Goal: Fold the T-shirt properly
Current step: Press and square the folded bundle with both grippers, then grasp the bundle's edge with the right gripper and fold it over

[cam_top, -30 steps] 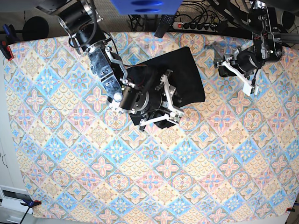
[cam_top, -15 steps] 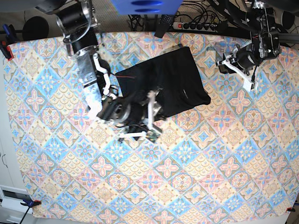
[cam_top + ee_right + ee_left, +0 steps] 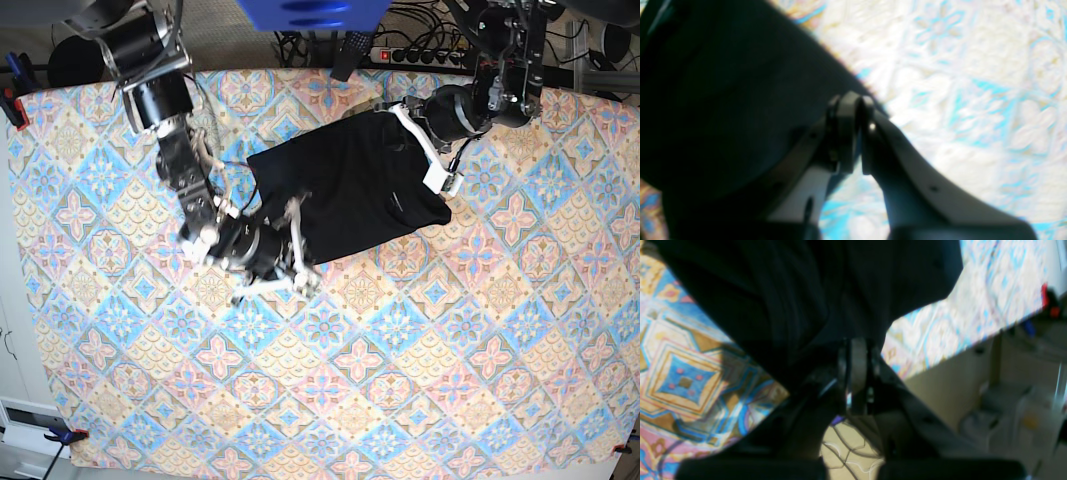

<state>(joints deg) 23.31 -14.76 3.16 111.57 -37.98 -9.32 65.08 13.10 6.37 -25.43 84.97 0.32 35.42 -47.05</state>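
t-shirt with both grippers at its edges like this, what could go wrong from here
The left gripper pinches only a thin bunch of the T-shirt edge, so a pull may slip it free. The right gripper looks shut beside the hem with no cloth visibly caught, so lifting could raise neither side. Dragging might also rumple the patterned tablecloth.
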